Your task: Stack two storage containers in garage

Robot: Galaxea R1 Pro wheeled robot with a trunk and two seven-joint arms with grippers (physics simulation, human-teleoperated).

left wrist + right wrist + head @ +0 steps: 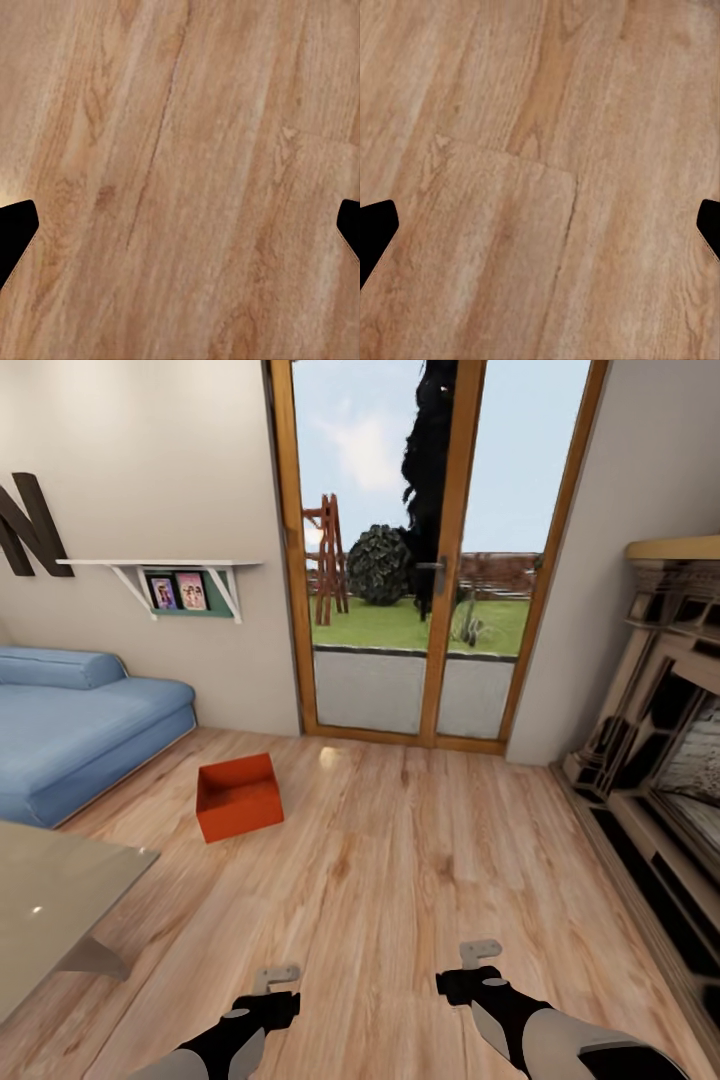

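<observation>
One storage container (238, 796), red-orange and open-topped, sits on the wood-plank floor (400, 880) left of centre in the head view. It lies just beside the front corner of the blue sofa (80, 730) and well apart from both arms. Its hollow interior faces up and nothing is visible inside.

The left gripper (277, 981) hangs at the lower edge of the head view, left of centre. The right gripper (480, 954) hangs at the lower edge, right of centre. In each wrist view the two dark fingertips (16, 232) (376, 229) stand at opposite sides of the frame, spread wide, with bare planks between them. Neither holds anything.

A glass door (420, 550) with a wooden frame occupies the upper centre. A white shelf (160, 566) and a dark letter "N" (28, 525) are at the upper left. A fireplace (660, 730) fills the right edge. A table corner (55, 900) shows at the lower left.
</observation>
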